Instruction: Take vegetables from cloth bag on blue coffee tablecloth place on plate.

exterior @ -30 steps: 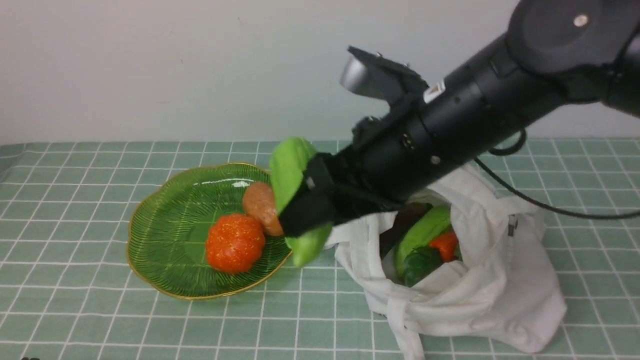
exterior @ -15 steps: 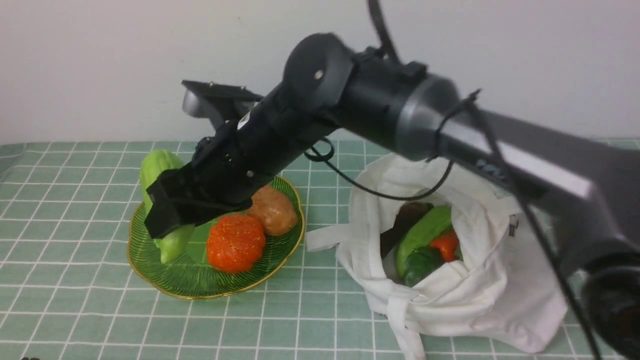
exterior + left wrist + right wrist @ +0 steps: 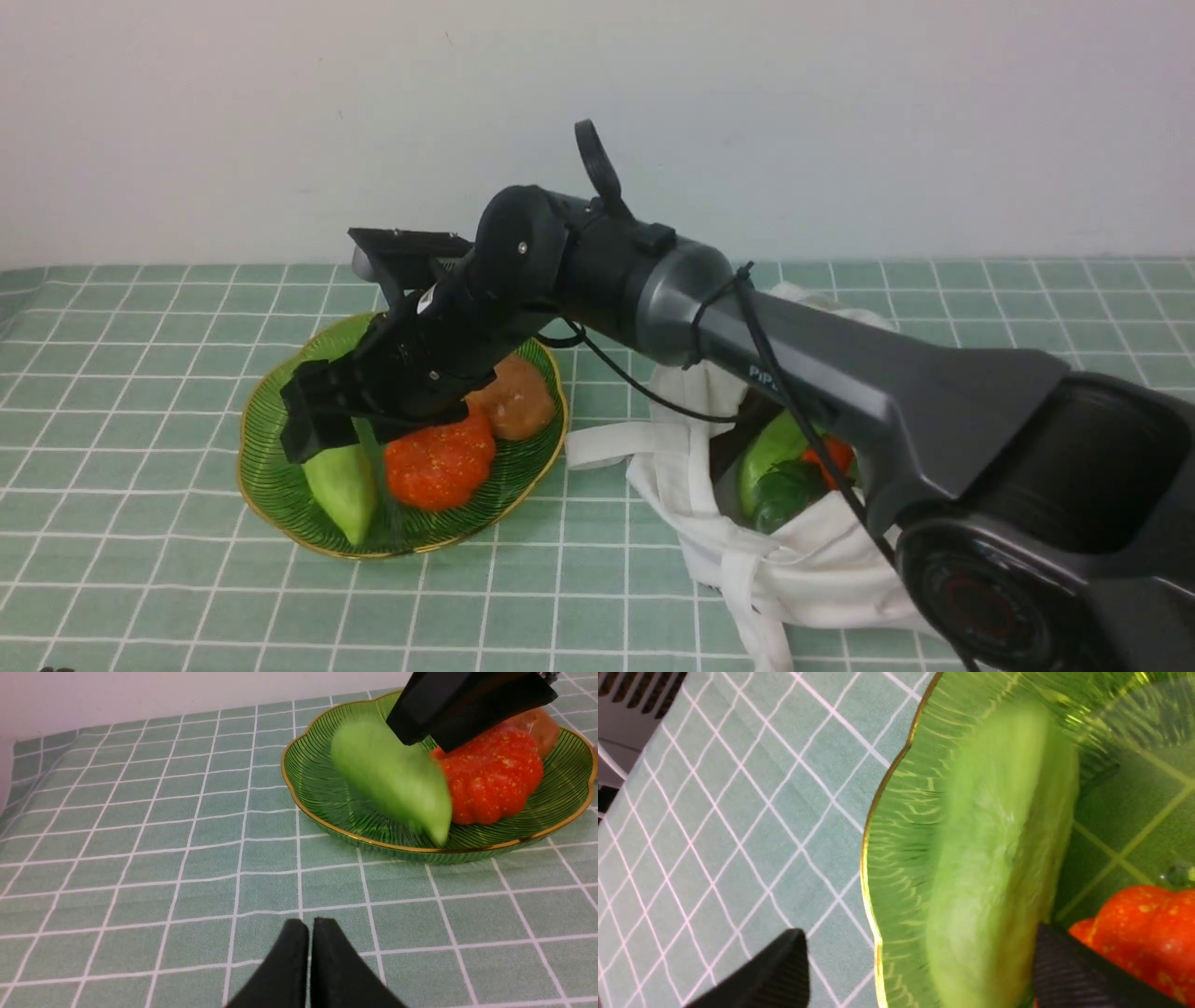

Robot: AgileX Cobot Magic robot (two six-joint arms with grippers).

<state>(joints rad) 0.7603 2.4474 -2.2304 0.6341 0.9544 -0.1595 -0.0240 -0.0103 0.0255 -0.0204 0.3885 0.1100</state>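
Partly complete: three pieces on the plate [image 3: 266, 476], more to unload.
Gourd [image 3: 341, 490], red pumpkin [image 3: 439, 471] and brown piece [image 3: 518, 397] lie within the plate; green, dark green and orange-red pieces remain in the bag [image 3: 667, 476], robot's right of the plate. Right end effector [image 3: 920, 968]: jaws wide apart over the plate, gripping nothing; one finger beside the gourd, contact unclear.

The pale green gourd [image 3: 342, 487] lies tilted in the ribbed green plate [image 3: 250, 457].
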